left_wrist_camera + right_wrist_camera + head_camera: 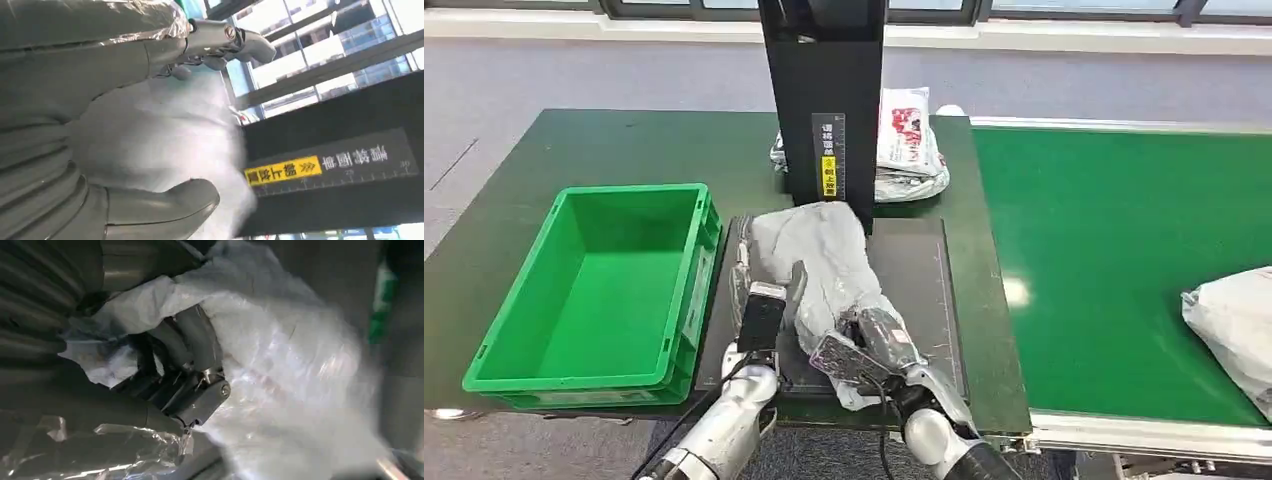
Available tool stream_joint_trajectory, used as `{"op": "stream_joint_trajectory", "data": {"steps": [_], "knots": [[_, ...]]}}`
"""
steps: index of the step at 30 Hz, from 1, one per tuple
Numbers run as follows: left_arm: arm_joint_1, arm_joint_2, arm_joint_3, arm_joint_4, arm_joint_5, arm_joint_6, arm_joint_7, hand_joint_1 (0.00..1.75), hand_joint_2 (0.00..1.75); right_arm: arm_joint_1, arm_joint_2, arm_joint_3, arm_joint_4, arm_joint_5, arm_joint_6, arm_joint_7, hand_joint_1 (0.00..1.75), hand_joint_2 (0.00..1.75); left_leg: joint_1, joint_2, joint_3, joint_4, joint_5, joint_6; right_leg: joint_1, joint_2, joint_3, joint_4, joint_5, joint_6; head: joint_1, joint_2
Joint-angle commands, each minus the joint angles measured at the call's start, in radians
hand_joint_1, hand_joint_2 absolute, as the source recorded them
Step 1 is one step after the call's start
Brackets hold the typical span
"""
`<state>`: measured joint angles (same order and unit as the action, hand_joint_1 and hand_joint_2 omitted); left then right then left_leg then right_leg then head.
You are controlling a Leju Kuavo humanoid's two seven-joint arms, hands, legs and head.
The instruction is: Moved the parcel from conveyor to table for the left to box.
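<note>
The grey parcel (824,262) lies on the dark mat (919,290) on the tabletop (614,150), beside the green box (614,285). The right hand (874,350) grips its near end; the left hand (759,300) rests against it, fingers apart.

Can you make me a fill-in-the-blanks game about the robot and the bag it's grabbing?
1. The grey parcel lies on a ____ mat.
2. The bin left of the mat is ____.
3. Another parcel waits on the ____.
4. The right hand grips the parcel's ____ end.

Missing words: black; green; conveyor; near
</note>
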<state>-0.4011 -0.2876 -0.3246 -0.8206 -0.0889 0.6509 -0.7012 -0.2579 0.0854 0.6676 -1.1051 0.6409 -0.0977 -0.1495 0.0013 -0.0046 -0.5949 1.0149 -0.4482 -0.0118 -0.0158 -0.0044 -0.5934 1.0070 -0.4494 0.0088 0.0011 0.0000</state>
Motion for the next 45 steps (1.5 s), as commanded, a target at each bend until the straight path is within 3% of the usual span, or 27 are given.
{"op": "stream_joint_trajectory", "data": {"steps": [1, 3, 16, 19, 26, 35, 45], "knots": [[0.025, 0.045, -0.017, -0.054, -0.01, 0.047, 0.003, 0.0, 1.75, -0.011, -0.009, -0.05, 0.019, -0.021, -0.128, 0.006, 0.0, 0.0, 0.001, 0.002, 0.002, -0.002, 0.0, 0.0, 0.001, 0.002, 0.002, -0.002, 0.0, -0.001, 0.0, 0.0], [0.038, 0.034, 0.029, -0.083, -0.056, 0.047, 0.003, 0.0, 1.75, 0.004, -0.001, -0.083, -0.007, -0.068, -0.161, -0.049, 0.0, 0.0, 0.001, 0.001, 0.002, -0.002, 0.0, 0.0, 0.001, 0.001, 0.002, -0.002, 0.0, -0.001, 0.0, 0.0], [0.038, 0.034, 0.029, -0.083, -0.056, 0.047, 0.003, 0.0, 1.75, 0.004, -0.001, -0.083, -0.007, -0.068, -0.161, -0.049, 0.0, 0.0, 0.001, 0.002, 0.002, -0.002, 0.0, 0.0, 0.001, 0.001, 0.002, -0.002, 0.001, -0.001, 0.0, 0.0], [0.056, 0.011, 0.102, -0.111, -0.131, 0.047, 0.003, 0.0, 1.75, 0.053, 0.014, -0.147, -0.079, -0.159, -0.263, -0.16, 0.0, 0.0, 0.001, 0.001, 0.002, -0.002, 0.0, 0.0, 0.001, 0.001, 0.002, -0.003, 0.001, -0.001, 0.0, 0.0], [-0.025, 0.052, -0.019, 0.143, -0.055, -0.042, 0.003, 0.0, 1.75, 0.115, 0.03, -0.254, -0.16, -0.327, -0.363, -0.276, 0.0, 0.0, 0.001, 0.0, 0.003, -0.003, 0.0, 0.0, 0.001, 0.0, 0.004, -0.003, 0.0, -0.001, 0.0, 0.0], [-0.056, 0.042, -0.098, 0.269, -0.133, -0.081, 0.014, 0.0, 1.75, 0.093, 0.014, -0.3, -0.085, -0.516, -0.253, -0.26, 0.0, 0.0, 0.001, 0.001, 0.004, -0.005, 0.001, 0.0, 0.002, 0.001, 0.004, -0.006, 0.002, -0.001, 0.0, 0.0], [-0.075, 0.07, -0.211, 0.384, -0.339, -0.123, 0.192, 0.0, 1.75, 0.105, 0.007, -0.343, -0.098, -0.544, -0.233, -0.238, 0.0, 0.0, 0.001, 0.002, 0.002, -0.001, -0.001, 0.0, 0.001, 0.002, 0.002, -0.002, 0.0, 0.0, 0.0, 0.0]]}}
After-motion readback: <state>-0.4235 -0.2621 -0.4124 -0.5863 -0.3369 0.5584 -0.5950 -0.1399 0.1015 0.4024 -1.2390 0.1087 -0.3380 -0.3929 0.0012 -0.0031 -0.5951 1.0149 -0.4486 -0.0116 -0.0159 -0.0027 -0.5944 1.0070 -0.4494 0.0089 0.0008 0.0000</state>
